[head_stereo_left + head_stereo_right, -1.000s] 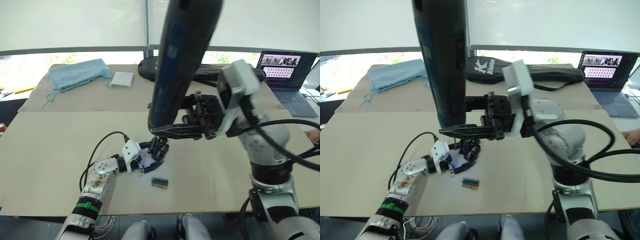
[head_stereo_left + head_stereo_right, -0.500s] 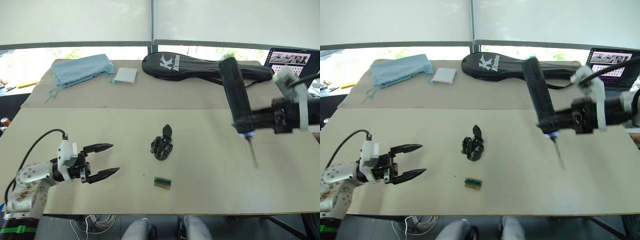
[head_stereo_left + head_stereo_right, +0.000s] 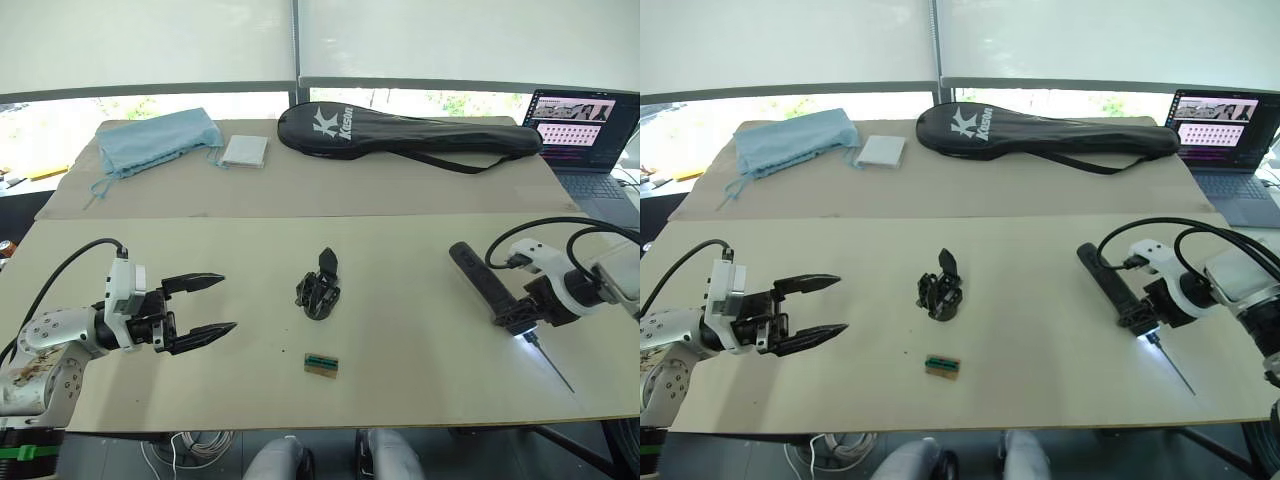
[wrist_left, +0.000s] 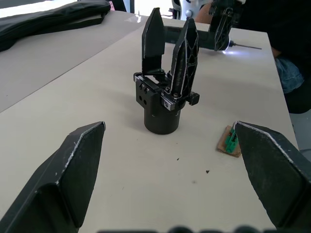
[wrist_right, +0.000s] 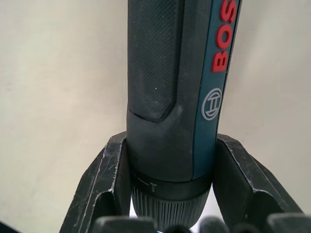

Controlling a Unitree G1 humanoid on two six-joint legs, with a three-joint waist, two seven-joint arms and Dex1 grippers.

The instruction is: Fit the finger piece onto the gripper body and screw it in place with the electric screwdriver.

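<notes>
The gripper body stands upright in the middle of the near table. In the left wrist view the gripper body carries two pointed black fingers side by side; I cannot tell which of them is the finger piece. My left gripper hovers open to the left of it, a good hand's width away, with nothing in it. At the right, my right gripper is shut on the electric screwdriver, which lies low over the table with its bit aimed at the near edge and its tip light on.
A small green-and-tan block lies just in front of the gripper body. On the far table are a blue cloth, a white pad and a long black racket bag. A laptop is open at the far right.
My right arm swung the screwdriver from over the gripper body out to the right and down to the table. My left gripper drew back left from the body and stands open.
</notes>
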